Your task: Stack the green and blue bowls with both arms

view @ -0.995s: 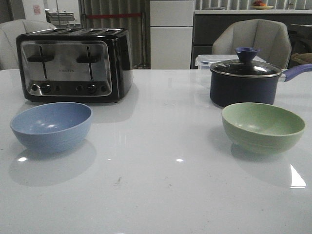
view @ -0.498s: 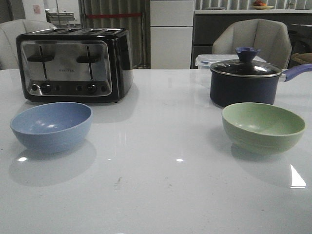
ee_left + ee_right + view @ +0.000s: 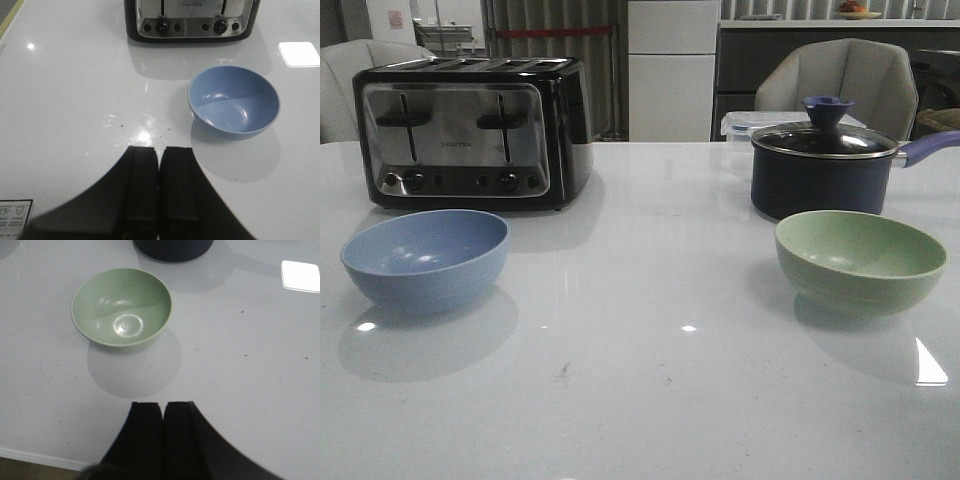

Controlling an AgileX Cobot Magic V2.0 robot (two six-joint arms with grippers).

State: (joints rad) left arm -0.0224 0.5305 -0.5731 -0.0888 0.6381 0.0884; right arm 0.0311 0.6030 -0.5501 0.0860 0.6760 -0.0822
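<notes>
Nothing's begun: both the left hand (image 3: pixel 158 190) and right hand (image 3: pixel 163 437) sit pressed together, needing to spread and reach the blue bowl (image 3: pixel 425 258) and green bowl (image 3: pixel 860 260) on the worktop (image 3: pixel 650 380)

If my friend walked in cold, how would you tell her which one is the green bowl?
Start at the dark saucepan with the lid and purple-blue handle, on the right side of the white table. Just in front of it, nearer the robot, sits the green bowl, empty and upright. It is pale sage; its same-shaped twin, the blue bowl, sits far left by the toaster.
</notes>
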